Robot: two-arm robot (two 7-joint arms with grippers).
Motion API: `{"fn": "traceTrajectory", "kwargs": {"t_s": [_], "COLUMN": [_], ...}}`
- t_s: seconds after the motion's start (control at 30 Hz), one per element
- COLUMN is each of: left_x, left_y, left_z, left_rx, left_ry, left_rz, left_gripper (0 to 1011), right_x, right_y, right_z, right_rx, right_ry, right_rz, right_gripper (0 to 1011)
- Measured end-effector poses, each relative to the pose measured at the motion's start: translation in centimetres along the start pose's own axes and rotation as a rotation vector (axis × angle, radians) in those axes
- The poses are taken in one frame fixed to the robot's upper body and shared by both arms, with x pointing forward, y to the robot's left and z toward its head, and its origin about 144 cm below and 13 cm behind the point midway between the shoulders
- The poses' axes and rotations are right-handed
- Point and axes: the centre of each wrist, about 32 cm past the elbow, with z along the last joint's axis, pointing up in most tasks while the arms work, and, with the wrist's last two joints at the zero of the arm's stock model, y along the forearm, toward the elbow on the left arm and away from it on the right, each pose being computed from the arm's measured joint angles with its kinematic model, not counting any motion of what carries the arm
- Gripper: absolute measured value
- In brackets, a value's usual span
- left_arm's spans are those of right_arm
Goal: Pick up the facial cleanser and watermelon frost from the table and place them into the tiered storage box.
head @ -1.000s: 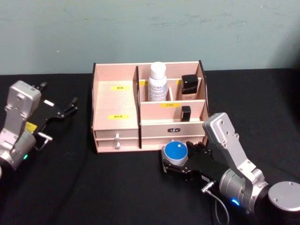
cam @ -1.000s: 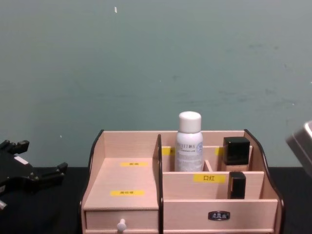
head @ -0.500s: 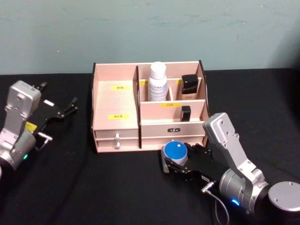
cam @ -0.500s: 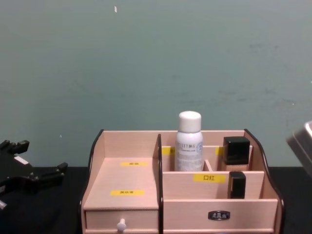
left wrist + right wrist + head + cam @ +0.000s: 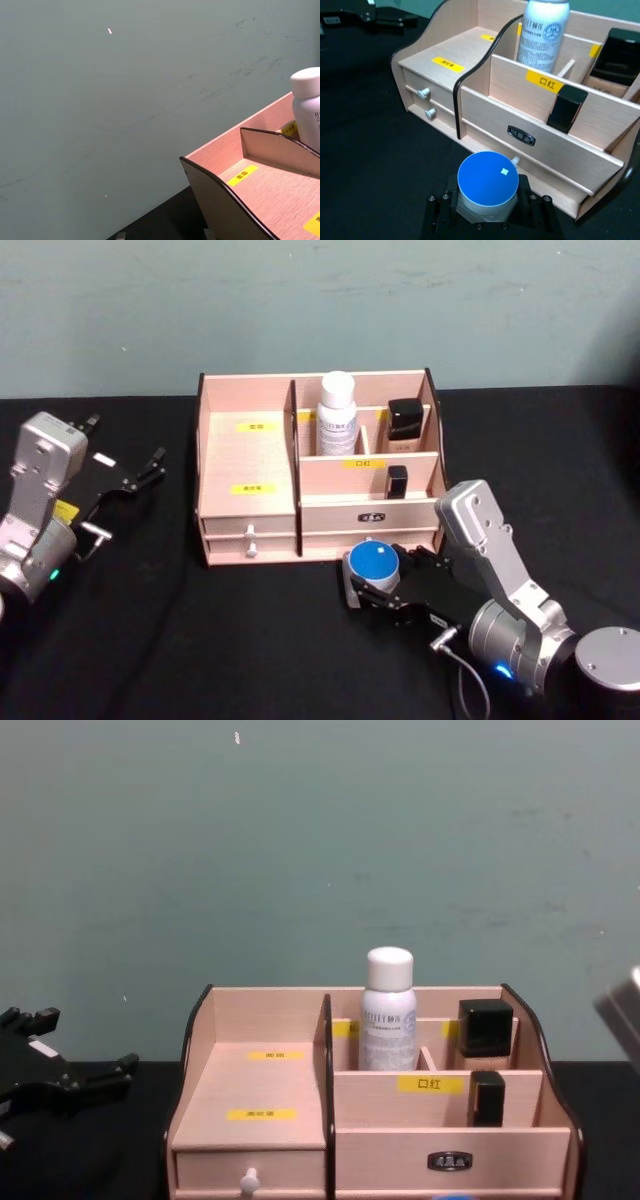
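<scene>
While the right gripper (image 5: 375, 586) is clamping its fingers on the blue-lidded jar (image 5: 374, 561), the tiered storage box (image 5: 246, 454) is standing just ahead, and the left gripper (image 5: 125, 466) is idling, fingers apart.

Soft even light; faint shadows inside tiered storage box (image 5: 245, 455); black table (image 5: 200, 640) dim

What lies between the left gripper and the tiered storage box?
Nothing: the head view shows bare black table between left gripper and tiered storage box.

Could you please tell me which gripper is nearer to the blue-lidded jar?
Right. The right gripper clasps the blue-lidded jar before the tiered storage box; the left gripper sits apart, beyond the box's left side.
</scene>
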Motion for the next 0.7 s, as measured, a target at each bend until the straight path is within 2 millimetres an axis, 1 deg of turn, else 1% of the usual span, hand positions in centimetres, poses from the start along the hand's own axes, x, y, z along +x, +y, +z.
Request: {"fn": "traceTrajectory", "kwargs": {"t_s": [0.17, 0.37, 0.5, 0.57, 0.6, 0.7], "left_x": [0.0, 0.0, 0.0, 0.0, 0.0, 0.0], "left_y": [0.0, 0.0, 0.0, 0.0, 0.0, 0.0], "left_z": [0.0, 0.0, 0.0, 0.0, 0.0, 0.0], "left_rx": [0.000, 0.000, 0.000, 0.000, 0.000, 0.000], "left_ry": [0.000, 0.000, 0.000, 0.000, 0.000, 0.000], "left_rz": [0.000, 0.000, 0.000, 0.000, 0.000, 0.000], "left_gripper": [1001, 1001, 1001, 1001, 1001, 1001], "right_x": [0.2, 0.3, 0.2, 0.1, 0.0, -0.1], "right_y": [-0.3, -0.9, -1.2, -1.2, -1.1, -1.0], "right_z": [0.2, 1.1, 2.6, 3.2, 3.9, 4.7], "right_rx": [0.020, 0.047, 0.078, 0.090, 0.103, 0.117], "right_ry": [0.001, -0.018, -0.046, -0.053, -0.061, -0.072], "right_rz": [0.009, 0.027, 0.055, 0.065, 0.075, 0.087], "right_gripper": [712, 712, 712, 712, 712, 712]}}
